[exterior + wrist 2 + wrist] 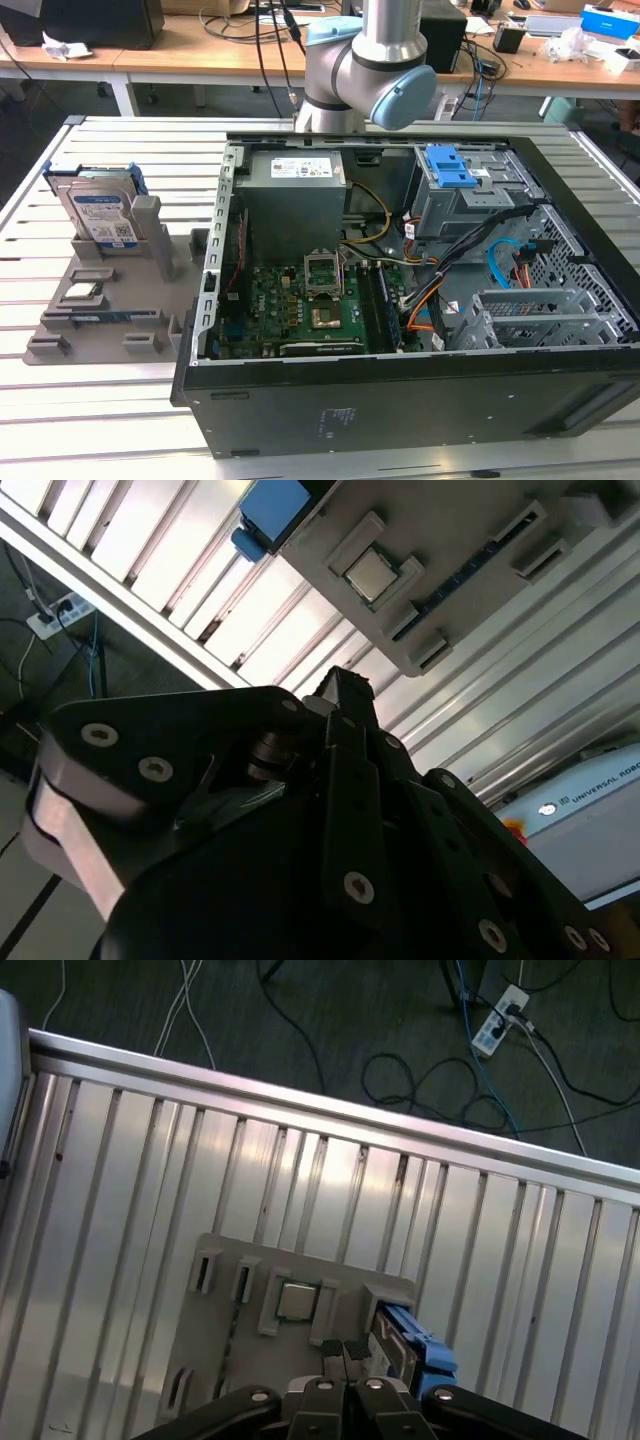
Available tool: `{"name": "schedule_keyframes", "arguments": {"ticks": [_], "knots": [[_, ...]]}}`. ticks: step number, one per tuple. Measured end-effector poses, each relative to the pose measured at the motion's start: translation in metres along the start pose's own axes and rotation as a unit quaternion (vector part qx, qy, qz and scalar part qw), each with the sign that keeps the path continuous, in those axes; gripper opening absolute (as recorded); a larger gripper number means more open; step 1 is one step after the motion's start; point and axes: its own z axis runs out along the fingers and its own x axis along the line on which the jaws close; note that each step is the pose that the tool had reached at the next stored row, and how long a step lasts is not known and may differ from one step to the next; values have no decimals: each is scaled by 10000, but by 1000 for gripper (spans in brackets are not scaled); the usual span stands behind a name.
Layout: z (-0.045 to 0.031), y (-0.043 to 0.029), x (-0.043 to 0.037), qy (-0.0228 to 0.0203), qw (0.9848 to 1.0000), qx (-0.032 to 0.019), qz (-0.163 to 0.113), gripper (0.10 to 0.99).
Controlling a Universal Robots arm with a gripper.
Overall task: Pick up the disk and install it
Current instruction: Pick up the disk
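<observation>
Locates the disk (100, 212) standing on edge in a slot of the grey fixture (110, 330), at the exterior view's left, well apart from the open computer case (400, 420). Confirms the same in the first wrist view: disk (405, 1348) in its blue frame, near the small square chip (297, 1300) seated in its pocket. Finds the gripper (345, 1353) high over the fixture, jaws pressed together, pinching nothing. Judges the pick-up not yet begun.

Risks, as judged:
- Descending with jaws closed: likely to strike the disk's top edge, tipping it in the slot or shifting the fixture on the slatted table (100, 415).
- Landing off-centre: likely to meet the chip or the fixture posts instead of the disk.
- Gripping the blue plastic frame alone: likely to slip or tilt in transit.
- Entering the case: likely to snag the loose cables (430, 300) below the drive bay (455, 175), or to jam through misalignment.
</observation>
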Motion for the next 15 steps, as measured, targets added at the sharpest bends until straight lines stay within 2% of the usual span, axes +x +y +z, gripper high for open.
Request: {"name": "schedule_keyframes", "arguments": {"ticks": [6,15], "knots": [[0,0,0,16,9992,-9,-387,106],[0,0,0,36,9963,-20,-854,106]]}}
